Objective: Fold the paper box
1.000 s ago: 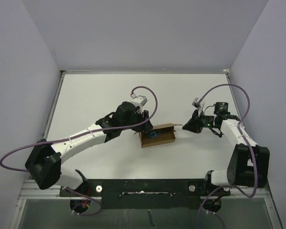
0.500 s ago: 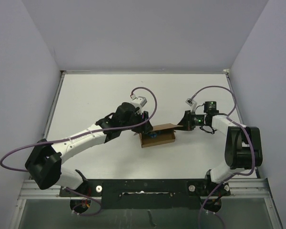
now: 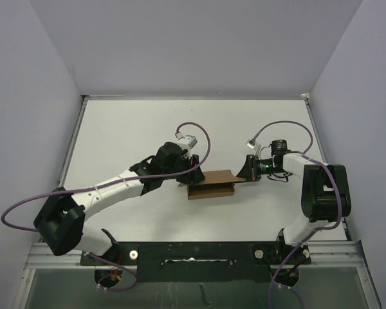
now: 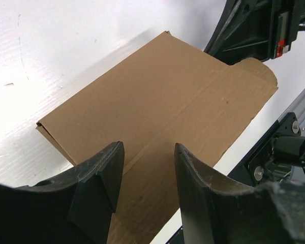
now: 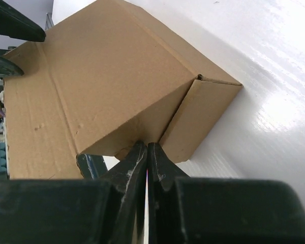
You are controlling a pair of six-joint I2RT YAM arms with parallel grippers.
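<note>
**Paper box**: brown cardboard, lying on the white table between both hands, with its lid sitting nearly flat.

**Left hand**: fingers parted, hovering over the box's left end and gripping nothing visible.

**Right hand**: clenched, its tips pinching the lid's edge at the box's right end.

**Risk:** the lid is probably springing back, or the end flap creasing, if that grip is skewed.

A white table, lavender walls, a small blue object.
</note>
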